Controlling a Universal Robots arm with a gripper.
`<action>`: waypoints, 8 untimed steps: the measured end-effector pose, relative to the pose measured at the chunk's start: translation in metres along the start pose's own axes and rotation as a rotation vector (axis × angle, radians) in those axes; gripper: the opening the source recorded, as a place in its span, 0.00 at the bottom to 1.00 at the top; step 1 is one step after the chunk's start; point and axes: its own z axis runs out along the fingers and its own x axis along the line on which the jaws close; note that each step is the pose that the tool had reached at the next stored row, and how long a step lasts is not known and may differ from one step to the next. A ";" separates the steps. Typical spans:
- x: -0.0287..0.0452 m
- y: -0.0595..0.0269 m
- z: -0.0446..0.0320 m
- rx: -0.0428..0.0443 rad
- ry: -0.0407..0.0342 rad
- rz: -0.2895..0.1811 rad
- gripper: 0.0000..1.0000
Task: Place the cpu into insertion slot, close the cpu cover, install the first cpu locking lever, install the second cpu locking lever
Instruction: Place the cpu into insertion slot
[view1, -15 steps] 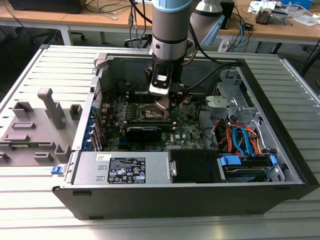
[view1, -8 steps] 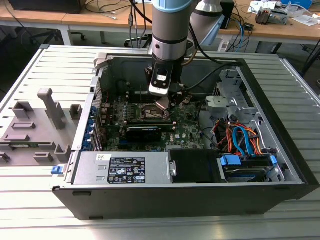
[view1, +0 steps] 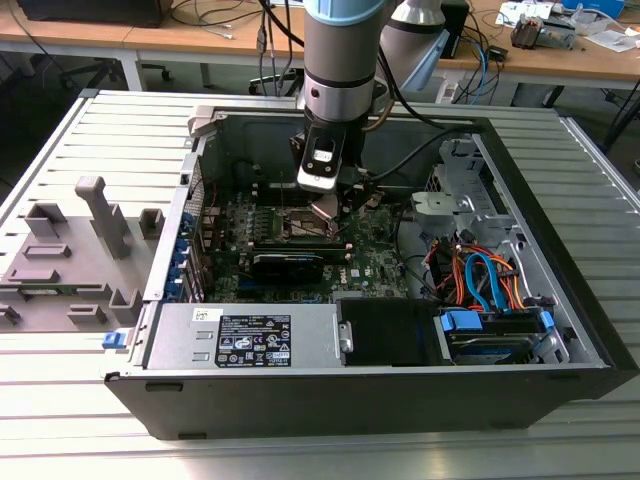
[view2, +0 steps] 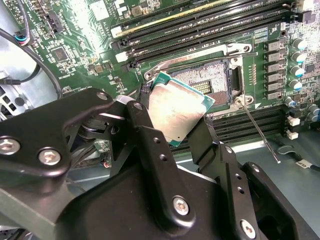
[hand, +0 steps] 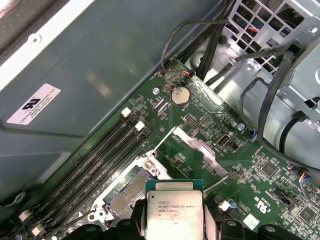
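And there it is: the small flat square cpu (view2: 180, 107) with its silvery-grey metal lid, clamped by two opposite edges between the black fingers (view2: 150, 135) of the gripper (view2: 169, 116). It hangs tilted just over the square silver-rimmed insertion slot (view2: 212, 80), mid-board on the green motherboard (view2: 75, 45). We judge it light, stiff, slick on top and fragile underneath, so the edges are where to hold it. The socket lies uncovered, with a thin steel locking lever (view2: 257, 130) swung free beside it. Whether a corner touches the rim, we can't quite tell.
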 end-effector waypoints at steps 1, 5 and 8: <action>0.0000 0.0000 0.0000 -0.0001 0.0000 0.001 0.55; 0.0000 0.0000 0.0001 -0.0001 -0.0003 0.004 0.55; 0.0000 0.0000 0.0001 -0.0001 -0.0004 0.005 0.55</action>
